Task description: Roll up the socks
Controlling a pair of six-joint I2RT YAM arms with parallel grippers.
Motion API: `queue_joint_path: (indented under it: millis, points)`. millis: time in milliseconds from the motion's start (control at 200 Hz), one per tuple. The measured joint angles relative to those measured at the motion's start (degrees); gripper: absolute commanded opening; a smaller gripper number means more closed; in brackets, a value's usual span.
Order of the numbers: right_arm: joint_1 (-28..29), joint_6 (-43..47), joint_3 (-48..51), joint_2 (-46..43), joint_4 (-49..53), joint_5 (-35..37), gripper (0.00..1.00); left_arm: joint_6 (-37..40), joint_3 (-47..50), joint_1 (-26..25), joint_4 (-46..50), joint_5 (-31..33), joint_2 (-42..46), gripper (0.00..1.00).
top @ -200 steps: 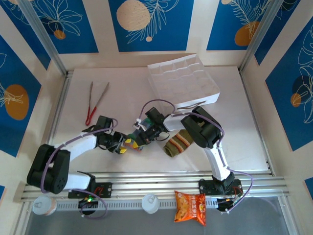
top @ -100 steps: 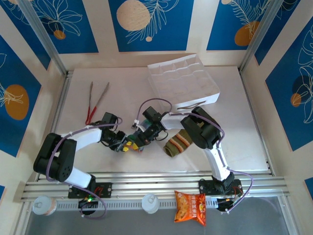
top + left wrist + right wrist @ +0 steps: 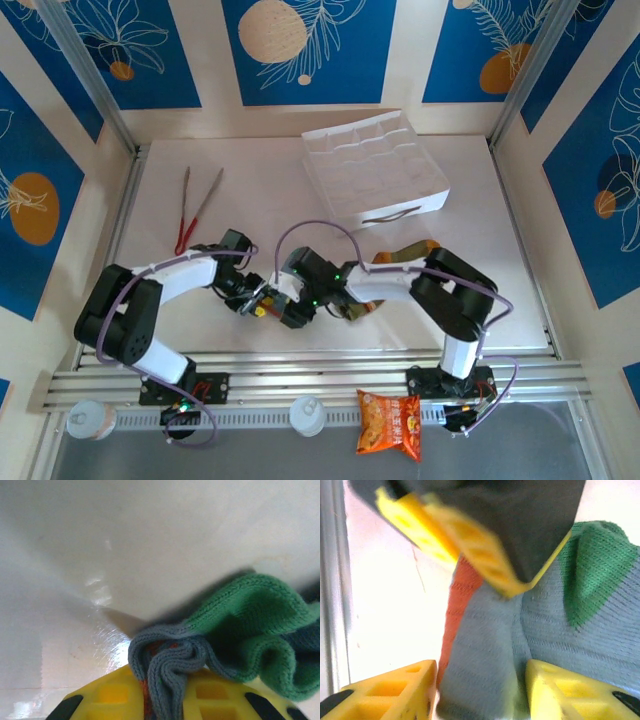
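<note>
The sock (image 3: 210,645) lay between my left gripper (image 3: 258,303) and right gripper (image 3: 292,310); the tongs (image 3: 197,207) lay behind-left, the tray (image 3: 375,165) behind-right.

White table (image 3: 500,260). Red tongs (image 3: 195,208) at far left. White compartment tray (image 3: 375,165) at far right, tilted. Grey sock (image 3: 240,615), green toe, bunched near centre. Striped sock (image 3: 400,253) right of it, mostly hidden.

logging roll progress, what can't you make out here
- striped sock: top view, mostly under the right arm.
- grey sock: top view, tiny, covered by the left end effector and right end effector; left wrist view, cut off at right edge.
- its orange cuff: right wrist view, blurred, partly behind the left end effector.
</note>
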State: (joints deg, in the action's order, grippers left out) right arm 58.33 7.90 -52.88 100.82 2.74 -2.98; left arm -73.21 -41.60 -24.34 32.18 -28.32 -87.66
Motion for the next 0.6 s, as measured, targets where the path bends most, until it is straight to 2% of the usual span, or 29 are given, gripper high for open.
queue_joint_path:
  millis: [155, 380, 600]
  points:
    - [5.1, 4.1, 3.1, -5.4, -2.6, 10.3, 0.53, -0.6, -1.2, -0.1, 1.3, 0.1, -1.0, 0.00]
    - [13.6, 10.4, 2.6, -4.1, -5.0, 24.8, 0.53, -1.7, -3.0, -0.2, 3.3, 0.1, -2.6, 0.00]
    - [14.7, 15.2, -0.3, 2.0, -5.4, 33.3, 0.46, -1.9, -4.0, -0.2, 4.3, 0.2, -3.5, 0.00]
